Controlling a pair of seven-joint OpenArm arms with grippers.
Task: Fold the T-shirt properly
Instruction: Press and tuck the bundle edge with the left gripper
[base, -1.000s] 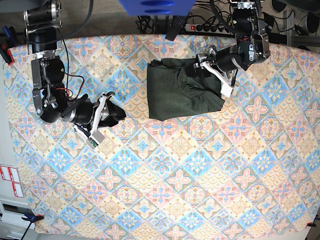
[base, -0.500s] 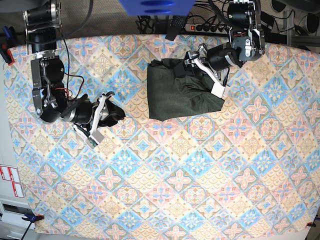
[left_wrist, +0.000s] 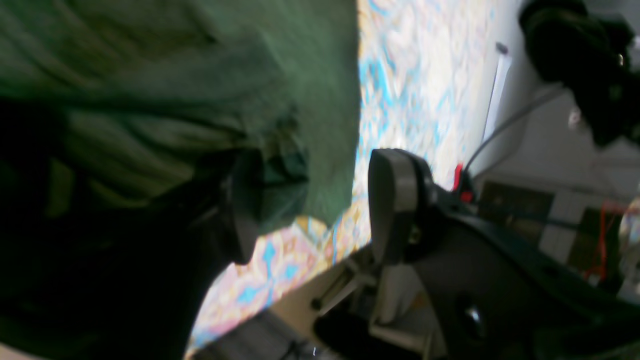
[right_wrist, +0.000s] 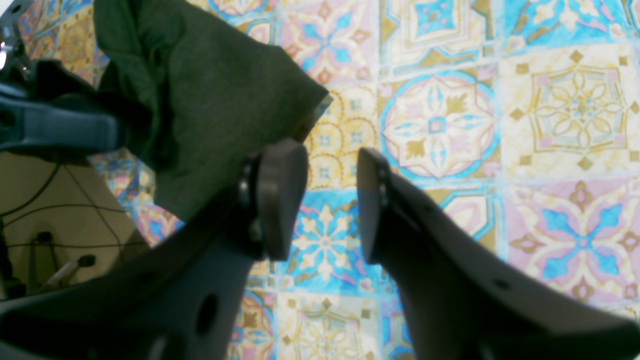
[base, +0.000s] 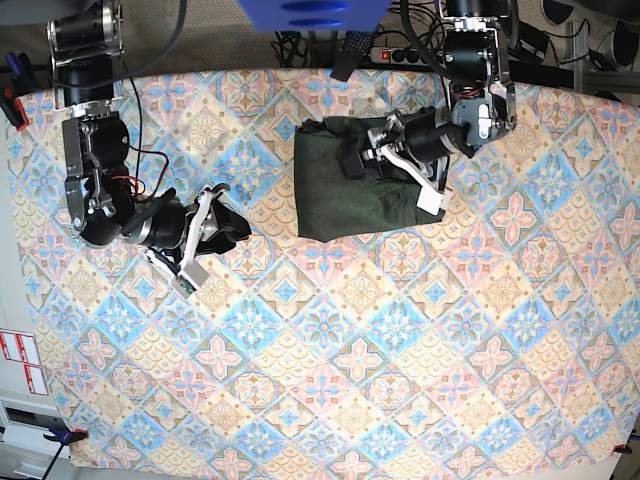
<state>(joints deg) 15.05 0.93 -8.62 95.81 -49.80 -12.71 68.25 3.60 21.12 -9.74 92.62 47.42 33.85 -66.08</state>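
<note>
The dark olive T-shirt (base: 335, 190) lies folded into a rough rectangle at the back middle of the patterned tablecloth (base: 330, 350). My left gripper (base: 354, 161) hangs over the shirt's upper middle, pointing left. In the left wrist view the left gripper (left_wrist: 317, 205) is open, and a bunched edge of the T-shirt (left_wrist: 200, 75) lies well below the jaws. My right gripper (base: 238, 228) hangs high over the cloth, left of the shirt and apart from it. Seen from the right wrist, the right gripper (right_wrist: 330, 200) is open over bare tablecloth, the T-shirt's (right_wrist: 210, 100) corner lying beyond its left finger.
Cables and a power strip (base: 410, 55) run behind the table's far edge. A blue object (base: 310, 12) hangs at the top middle. Red-tipped clamps (base: 10, 100) hold the tablecloth at its edges.
My left gripper has swung leftward from the shirt's right edge to above its upper middle. The shirt's outline has barely shifted. The right arm has not moved.
</note>
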